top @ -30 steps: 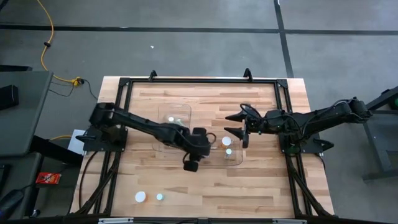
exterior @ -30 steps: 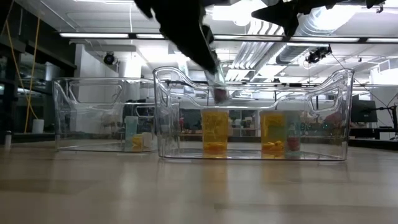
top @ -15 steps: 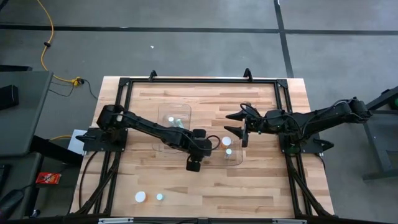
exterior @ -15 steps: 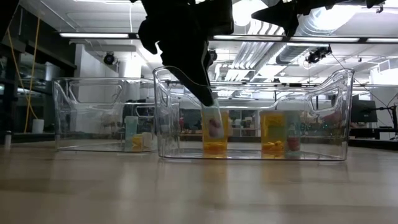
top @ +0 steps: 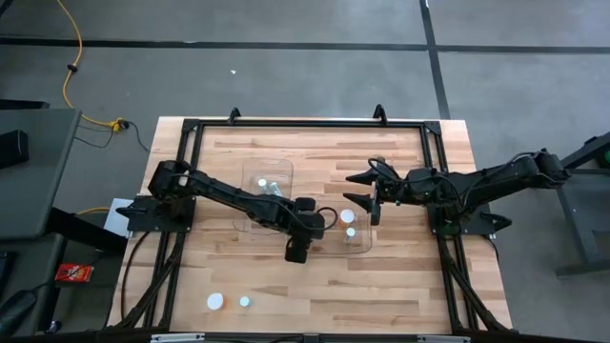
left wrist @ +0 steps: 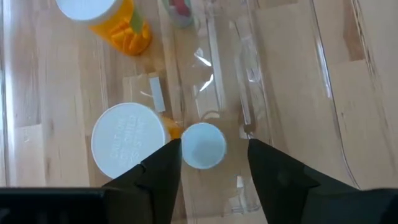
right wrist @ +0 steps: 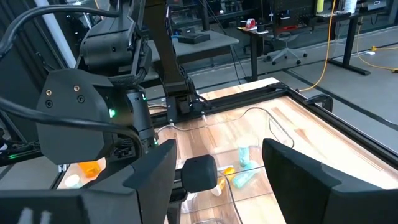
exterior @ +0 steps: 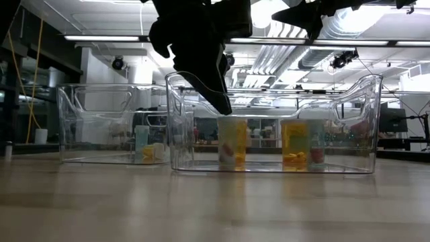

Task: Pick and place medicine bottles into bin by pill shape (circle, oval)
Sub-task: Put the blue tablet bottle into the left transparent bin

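**Left tool open above a small bottle standing in the near clear bin**

The left tool (left wrist: 208,163) hangs over the nearer clear plastic bin (top: 362,246), its two dark fingers (left wrist: 160,173) spread apart with nothing clamped; between them, seen from the left wrist, a small pale bottle with a round white cap (left wrist: 203,145) stands on the bin floor, just beside a larger amber bottle with a wide white cap (left wrist: 129,148). Another amber-orange bottle (left wrist: 109,18) stands farther off in the same bin.

The low view adds what the wrist cannot: the pale bottle (exterior: 232,143) stands upright below the fingertips, apart from them, with an amber bottle (exterior: 294,144) further along the bin. The high view shows the second clear plastic bin (top: 268,181) behind, two white-capped bottles (top: 216,301) loose on the wooden desk (top: 400,276) near its front edge, and the right tool (top: 360,189) held open (well spread) beside the near bin's far corner.

Half a second ago the left fingers held the pale bottle; now they have let it go, and the bottle stands alone
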### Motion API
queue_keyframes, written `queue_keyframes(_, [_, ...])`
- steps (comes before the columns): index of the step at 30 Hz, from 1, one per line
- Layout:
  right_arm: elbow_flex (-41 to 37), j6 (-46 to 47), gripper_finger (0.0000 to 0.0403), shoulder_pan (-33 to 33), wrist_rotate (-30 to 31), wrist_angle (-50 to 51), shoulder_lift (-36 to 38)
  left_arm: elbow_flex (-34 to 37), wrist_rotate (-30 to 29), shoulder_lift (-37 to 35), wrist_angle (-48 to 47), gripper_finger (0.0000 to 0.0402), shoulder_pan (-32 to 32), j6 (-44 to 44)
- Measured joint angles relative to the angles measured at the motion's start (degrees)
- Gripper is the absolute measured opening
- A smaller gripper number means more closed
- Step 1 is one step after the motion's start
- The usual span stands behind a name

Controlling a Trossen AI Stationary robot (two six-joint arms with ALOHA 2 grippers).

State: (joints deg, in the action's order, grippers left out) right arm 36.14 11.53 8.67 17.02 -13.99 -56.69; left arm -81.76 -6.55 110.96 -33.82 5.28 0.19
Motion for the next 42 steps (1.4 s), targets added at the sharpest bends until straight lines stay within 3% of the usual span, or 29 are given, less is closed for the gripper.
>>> queue_keyframes(6, [0.0, 0.0, 0.0232, 0.0, 0.0, 0.01, 0.0, 0.02, 2.06, -2.73, -2.0, 0.0184, -0.42, 0.01])
queue_keyframes(13, [0.0, 0.0, 0.0232, 0.0, 0.0, -0.09, 0.0, 0.38, 4.48, -15.12, -5.65, 0.0182, -1.72, -5.54])
queue_keyframes(18, [0.02, 0.09, 0.0232, 0.0, -0.02, -0.01, 0.0, 8.07, 0.46, -28.22, 8.82, 0.0182, -1.69, -9.43])
queue_keyframes(25, [0.02, 0.43, 0.0232, 0.0, -0.59, -0.01, 0.0, 31.35, -4.73, -44.77, 40.89, 0.0182, 0.66, -15.03])
queue_keyframes(29, [0.02, 0.42, 0.0232, 0.0, -0.7, -0.04, 0.0, 43.08, -6.83, -50.82, 52.46, 0.0182, 2.31, -15.16])
queue_keyframes(34, [0.02, 0.42, 0.0232, 0.0, -0.7, -0.03, 0.0, 50.51, -7.8, -55.0, 58.86, 0.0182, 2.73, -18.04])
queue_keyframes(42, [0.02, 0.42, 0.0232, 0.0, -0.97, -0.02, 0.0, 51.03, -7.75, -55.84, 58.75, 0.0182, 2.7, -17.37])
